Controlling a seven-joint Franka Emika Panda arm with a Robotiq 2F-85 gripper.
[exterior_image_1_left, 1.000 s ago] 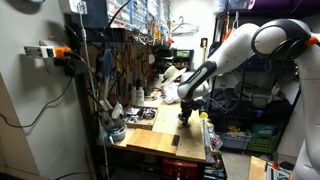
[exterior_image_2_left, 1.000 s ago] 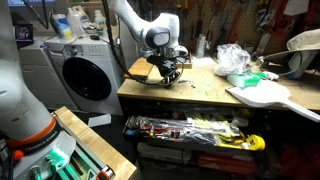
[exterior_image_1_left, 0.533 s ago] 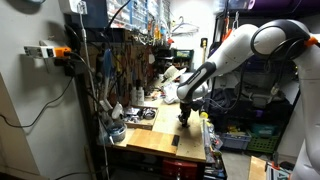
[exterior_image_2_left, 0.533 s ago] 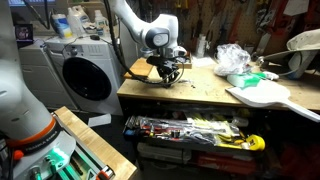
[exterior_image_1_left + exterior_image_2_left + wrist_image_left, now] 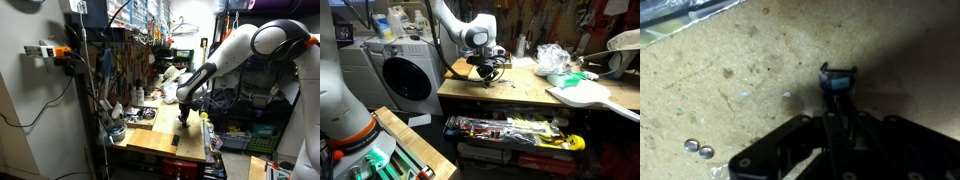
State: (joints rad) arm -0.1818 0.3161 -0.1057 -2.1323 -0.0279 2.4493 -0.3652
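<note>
My gripper (image 5: 837, 100) comes in from the bottom of the wrist view. Its fingers are pressed together on a small blue-and-black object (image 5: 837, 79) that sticks out past the tips, just above the worn wooden workbench top (image 5: 720, 80). In both exterior views the gripper (image 5: 184, 113) (image 5: 492, 75) points down close over the bench (image 5: 160, 140) (image 5: 520, 92), near its edge. The object is too small to make out in those views.
Two small metal discs (image 5: 698, 150) lie on the bench beside the gripper. A tool wall (image 5: 115, 60) stands behind the bench. A crumpled plastic bag (image 5: 552, 58), a white dustpan (image 5: 582, 93), a washing machine (image 5: 405, 75) and an open tool drawer (image 5: 510, 130) are nearby.
</note>
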